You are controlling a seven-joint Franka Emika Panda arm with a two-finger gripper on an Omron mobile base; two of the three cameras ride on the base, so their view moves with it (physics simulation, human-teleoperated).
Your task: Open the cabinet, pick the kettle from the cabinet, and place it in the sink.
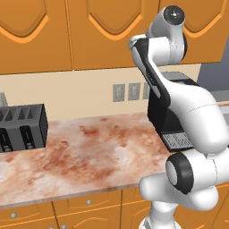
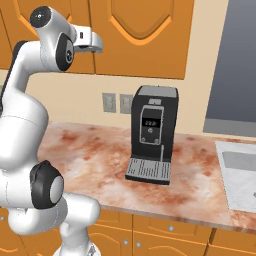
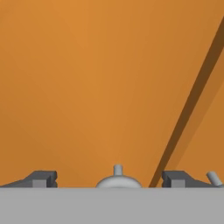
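The cabinet (image 1: 112,31) (image 2: 145,35) hangs above the counter with both arched doors closed. The kettle is hidden. In the hand view my gripper (image 3: 109,178) is open, close against the orange door (image 3: 96,87). A round silver knob (image 3: 117,180) sits between the two dark fingertips (image 3: 41,178), touching neither. A second knob (image 3: 213,177) shows past the dark seam (image 3: 192,100) between the doors. My white hand (image 2: 92,41) reaches up to the doors' lower edge. The sink (image 2: 240,175) lies at the counter's right end.
A black coffee machine (image 2: 150,135) (image 1: 167,120) stands on the reddish marble counter (image 1: 89,152) below the cabinet. A dark toaster (image 1: 22,127) sits at the left. Wall outlets (image 1: 126,91) are on the backsplash. Drawer fronts (image 1: 85,208) run under the counter.
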